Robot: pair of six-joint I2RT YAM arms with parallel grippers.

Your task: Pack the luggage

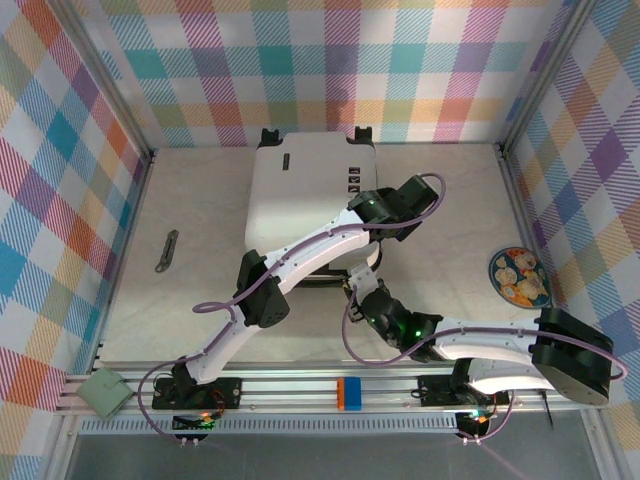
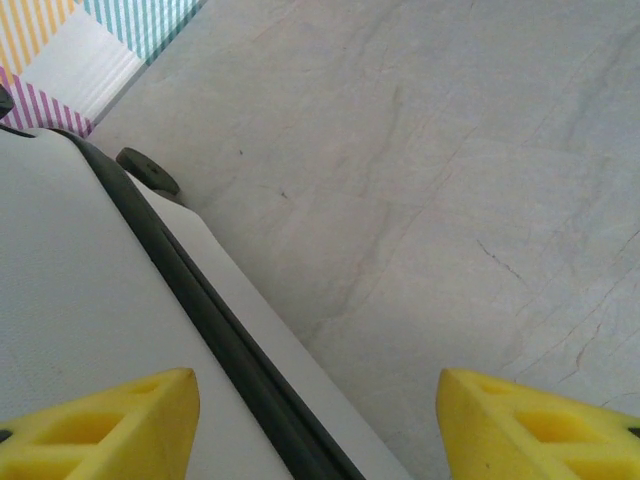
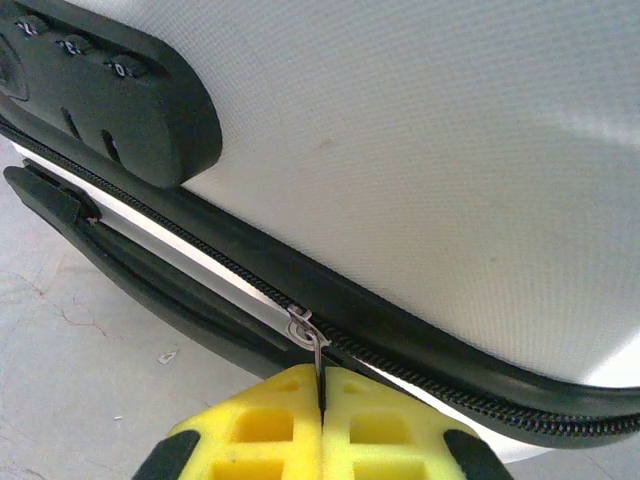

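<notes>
The luggage (image 1: 300, 180), a white hard-shell suitcase with black trim, lies flat with its lid down at the middle back of the table. My right gripper (image 3: 322, 385) (image 1: 358, 285) is at its near edge, shut on the thin metal zipper pull (image 3: 318, 360) just below the slider (image 3: 303, 325). To the left of the slider the zipper gapes. A black combination lock (image 3: 100, 90) sits further left. My left gripper (image 2: 318, 385) (image 1: 405, 195) hangs open over the case's right edge (image 2: 200, 300), one yellow finger (image 2: 110, 425) above the shell and the other finger (image 2: 540, 425) above the table. A black wheel (image 2: 148, 170) shows beyond.
A patterned plate (image 1: 518, 277) lies on the table at the right. A small grey object (image 1: 166, 250) lies at the left. On the front rail are a pale green square (image 1: 105, 392) and a blue and orange block (image 1: 348, 393). Checked walls close in three sides.
</notes>
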